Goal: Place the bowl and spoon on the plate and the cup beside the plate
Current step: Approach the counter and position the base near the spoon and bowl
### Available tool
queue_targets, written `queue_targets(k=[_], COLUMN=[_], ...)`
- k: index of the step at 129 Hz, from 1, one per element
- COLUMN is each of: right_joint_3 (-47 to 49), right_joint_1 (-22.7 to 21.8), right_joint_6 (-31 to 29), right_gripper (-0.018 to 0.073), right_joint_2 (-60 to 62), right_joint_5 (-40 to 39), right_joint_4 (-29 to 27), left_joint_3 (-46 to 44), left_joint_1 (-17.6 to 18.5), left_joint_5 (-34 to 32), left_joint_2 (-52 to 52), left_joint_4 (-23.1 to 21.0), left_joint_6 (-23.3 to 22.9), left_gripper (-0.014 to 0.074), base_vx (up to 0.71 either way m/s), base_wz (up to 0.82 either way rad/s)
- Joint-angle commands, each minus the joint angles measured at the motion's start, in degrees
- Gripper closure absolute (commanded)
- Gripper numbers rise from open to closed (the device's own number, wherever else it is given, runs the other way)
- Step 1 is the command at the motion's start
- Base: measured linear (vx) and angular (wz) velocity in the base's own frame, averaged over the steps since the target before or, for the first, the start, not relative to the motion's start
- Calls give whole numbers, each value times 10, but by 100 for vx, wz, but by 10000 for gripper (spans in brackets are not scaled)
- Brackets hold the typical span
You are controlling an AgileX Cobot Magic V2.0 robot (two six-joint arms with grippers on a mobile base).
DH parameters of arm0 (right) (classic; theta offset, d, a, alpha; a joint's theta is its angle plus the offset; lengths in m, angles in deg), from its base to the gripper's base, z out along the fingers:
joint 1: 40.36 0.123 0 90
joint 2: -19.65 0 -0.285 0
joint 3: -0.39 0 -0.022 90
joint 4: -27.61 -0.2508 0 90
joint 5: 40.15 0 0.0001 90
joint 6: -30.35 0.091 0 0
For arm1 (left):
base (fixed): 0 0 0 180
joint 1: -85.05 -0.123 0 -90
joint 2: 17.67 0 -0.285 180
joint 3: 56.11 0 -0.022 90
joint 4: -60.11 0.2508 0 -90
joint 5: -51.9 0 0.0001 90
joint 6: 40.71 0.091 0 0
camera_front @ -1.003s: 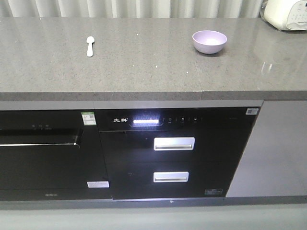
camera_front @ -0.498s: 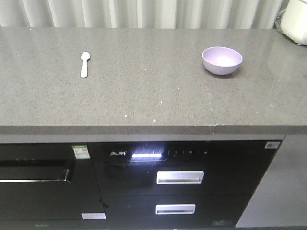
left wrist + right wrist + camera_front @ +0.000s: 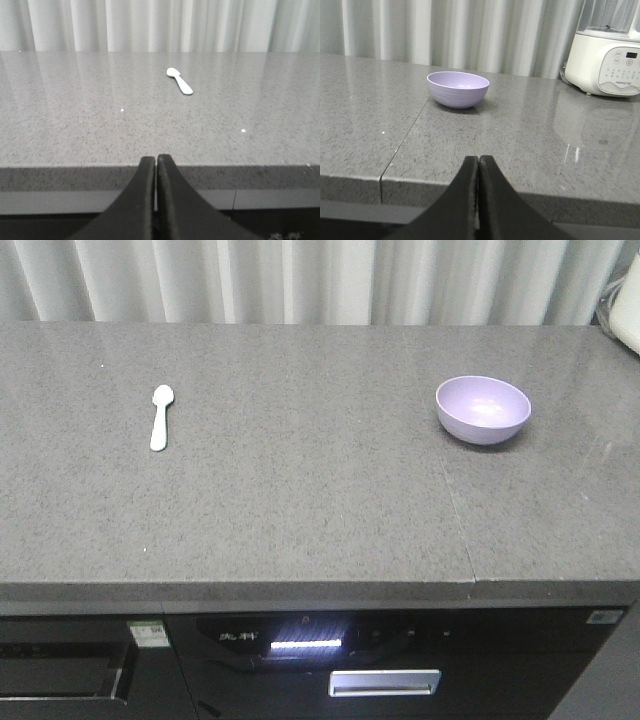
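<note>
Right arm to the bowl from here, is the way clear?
Probably yes. The right gripper sits shut, short of the counter edge, and the bowl stands ahead, slightly left, with only bare counter between. The white appliance is well off to the right. The jaws must open first.

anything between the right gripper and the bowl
Nothing visible. Only bare counter lies between the shut right gripper and the bowl; the white appliance stands off to the right, clear of that line.
</note>
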Motion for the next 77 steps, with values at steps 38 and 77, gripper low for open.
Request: queue_targets(k=[38, 77], right_joint_3=[-3, -3], right_joint_1=[-2, -2], right_joint_6=[-5, -5], right_gripper=[561, 561], right_joint_2=[2, 2], right_joint_5=[-39, -39], right_joint_4=[2, 2], left_joint_3=[7, 7], left_joint_1=[0, 0], left_joint_5=[-39, -39], left_joint_2=[9, 9], left_joint_4=[-1, -1], left_joint_6=[-4, -4], left_gripper=[603, 603], base_vx=[16, 8], base_wz=[3, -1])
